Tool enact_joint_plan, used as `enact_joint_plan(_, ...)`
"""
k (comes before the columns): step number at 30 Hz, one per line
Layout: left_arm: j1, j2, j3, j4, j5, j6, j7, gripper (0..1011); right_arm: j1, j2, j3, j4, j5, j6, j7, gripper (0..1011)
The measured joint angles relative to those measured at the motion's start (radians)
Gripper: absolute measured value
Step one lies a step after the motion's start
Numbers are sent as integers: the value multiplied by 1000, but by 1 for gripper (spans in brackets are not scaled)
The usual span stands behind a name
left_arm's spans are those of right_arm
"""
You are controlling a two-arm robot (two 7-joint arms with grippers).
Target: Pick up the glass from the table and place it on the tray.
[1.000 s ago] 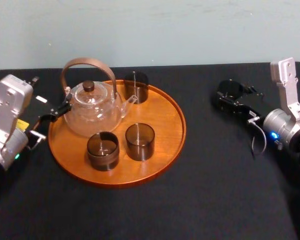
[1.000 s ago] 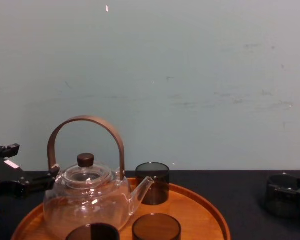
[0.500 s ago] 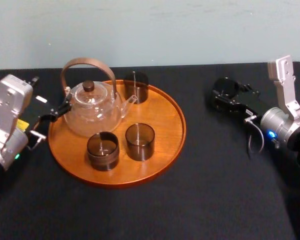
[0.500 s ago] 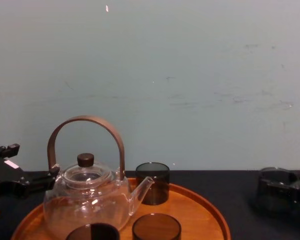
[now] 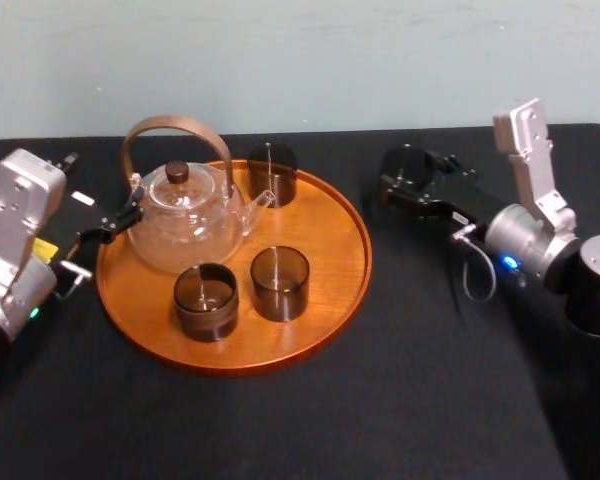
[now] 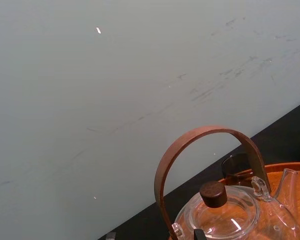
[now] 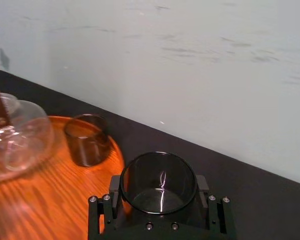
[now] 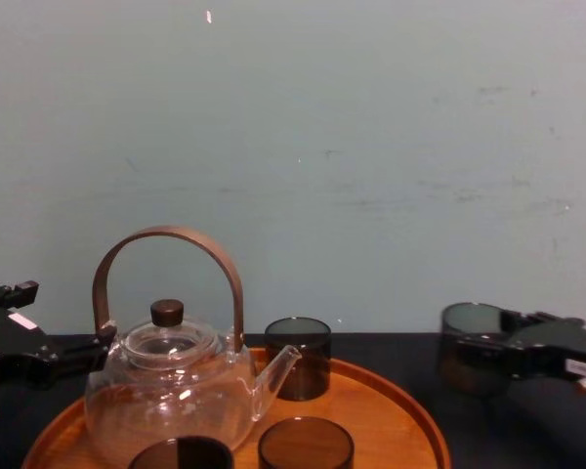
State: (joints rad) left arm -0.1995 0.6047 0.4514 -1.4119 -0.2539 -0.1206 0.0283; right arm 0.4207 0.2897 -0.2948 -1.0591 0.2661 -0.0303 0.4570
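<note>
Pale blue-green wall (image 5: 300, 60) backs a flat black matte table (image 5: 380, 400) in the head view. Left of centre sits the large round orange-brown wooden tray (image 5: 330, 250). It carries a clear glass teapot (image 5: 185, 225) with a bent brown handle and three smoky cylindrical cups (image 5: 280, 283). Just right of the tray's far right rim, the right gripper (image 5: 405, 185) holds the smoky dark cylindrical glass (image 5: 402, 165) over bare table, not yet over the wood. The left gripper (image 5: 108, 227) is parked by the tray's left rim, beside the teapot. A yellow sticker (image 5: 43, 248) on that arm is too small to read.

The left wrist view looks past the teapot's handle and lid to the wall.

In the right wrist view the jaws press on the glass from both sides, low on its wall. The glass stands mouth up and empty, with the tray and its far cup beyond.

From the chest view the glass hangs upright, right of the tray and near its rim. Its base seems slightly clear of the table.

The glass looks light, rigid, smooth and brittle, so probably slippery. A moderate squeeze across the lower wall suits it, with a gentle set-down. No brand or writing is legible anywhere.
</note>
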Motion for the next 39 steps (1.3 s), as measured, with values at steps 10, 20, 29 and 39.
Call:
enact_joint_plan(10, 0, 0, 0, 0, 0, 0, 0, 1010, 19, -35, -52, 0, -11, -11, 6, 900)
enact_joint_plan(20, 0, 0, 0, 0, 0, 0, 0, 1010, 30, -63, -90, 28, -14, -39, 22, 900)
enact_joint_plan(29, 0, 0, 0, 0, 0, 0, 0, 1009, 32, -85, -117, 58, -15, -55, 32, 900)
enact_joint_plan(39, 0, 0, 0, 0, 0, 0, 0, 1009, 39, -99, -129, 91, -11, -66, 41, 900)
